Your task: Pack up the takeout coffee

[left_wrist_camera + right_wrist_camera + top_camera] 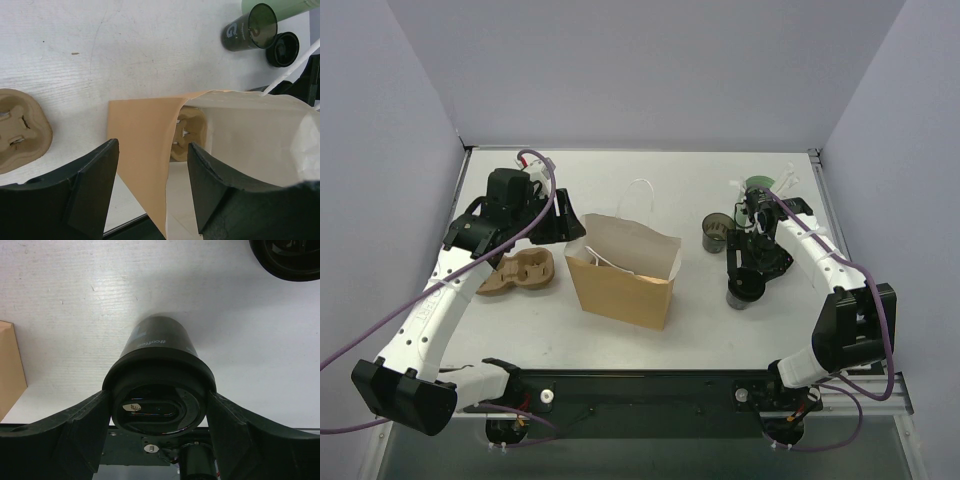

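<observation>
The takeout coffee (159,342), a dark cup with a round black lid, stands right of the tan paper bag (620,285). My right gripper (159,400) is closing on it, one finger on each side of the lid rim. In the top view that gripper (746,278) sits over the cup (744,294). My left gripper (152,150) is open and straddles the bag's left wall (142,145) at its upper rim. In the top view it (570,226) is at the bag's far-left corner. The bag stands open, its white inside (250,140) showing.
A brown pulp tray (520,272) lies left of the bag, and a piece of pulp tray (189,131) shows inside the bag. An open dark cup (716,232) and a pale green cup with white sticks (758,186) stand behind my right gripper. A black round item (283,48) lies beside the open cup.
</observation>
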